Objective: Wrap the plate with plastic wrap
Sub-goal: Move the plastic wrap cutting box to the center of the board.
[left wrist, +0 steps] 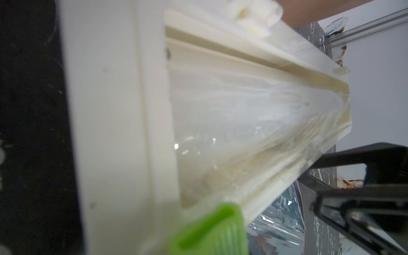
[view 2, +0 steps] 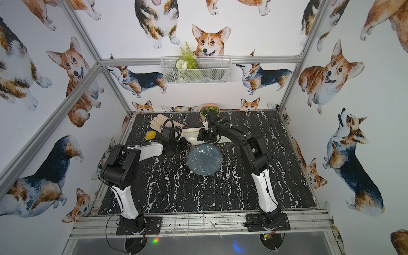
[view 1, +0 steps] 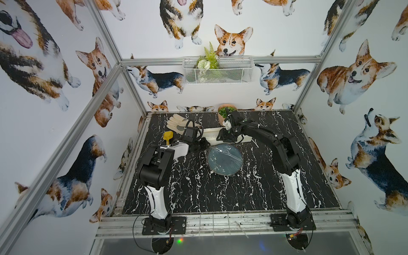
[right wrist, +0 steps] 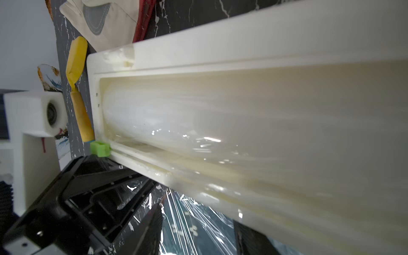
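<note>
Left hand (view 1: 205,142), right hand (view 1: 223,136) at long cream dispenser box (view 1: 212,133); grips unclear. Brace box, slide green slider (left wrist: 209,231) evenly through clear plastic wrap (right wrist: 187,220).

Glossy wrap (view 2: 208,152) covers the plate (view 2: 198,167) on the counter (view 2: 198,194), just in front of the long cream box (view 2: 191,133).

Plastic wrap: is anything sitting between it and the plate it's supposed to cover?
Nothing visible is. The plastic wrap already lies stretched over the plate, reaching out from the dispenser box just behind it. The glove and plant pot sit beyond the box, out of the way.
</note>
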### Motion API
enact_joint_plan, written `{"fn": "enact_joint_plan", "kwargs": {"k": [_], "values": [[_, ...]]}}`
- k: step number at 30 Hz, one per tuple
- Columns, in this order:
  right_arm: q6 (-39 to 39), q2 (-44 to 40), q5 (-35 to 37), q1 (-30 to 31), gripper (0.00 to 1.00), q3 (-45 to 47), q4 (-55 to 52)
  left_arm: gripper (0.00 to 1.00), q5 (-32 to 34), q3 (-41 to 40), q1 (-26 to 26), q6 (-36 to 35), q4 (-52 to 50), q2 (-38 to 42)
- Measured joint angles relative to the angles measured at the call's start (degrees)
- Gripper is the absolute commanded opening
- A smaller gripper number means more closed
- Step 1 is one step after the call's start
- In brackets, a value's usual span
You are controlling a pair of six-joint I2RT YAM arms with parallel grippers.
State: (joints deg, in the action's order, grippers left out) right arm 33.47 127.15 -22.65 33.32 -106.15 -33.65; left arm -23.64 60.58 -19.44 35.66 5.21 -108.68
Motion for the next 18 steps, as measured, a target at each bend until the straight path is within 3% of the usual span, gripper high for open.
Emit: {"fn": "enact_joint_plan", "kwargs": {"k": [3,18], "values": [[2.01,1.81,-0.04,0.46,0.50,-2.03,0.87,0.03,0.07,-0.98,-0.63,0.11,1.14,0.00],[12.31,7.30,0.63,2.62,0.48,-9.64,4.11,0.02,2.14,-6.67,-3.85,0.55,7.58,1.05]]}}
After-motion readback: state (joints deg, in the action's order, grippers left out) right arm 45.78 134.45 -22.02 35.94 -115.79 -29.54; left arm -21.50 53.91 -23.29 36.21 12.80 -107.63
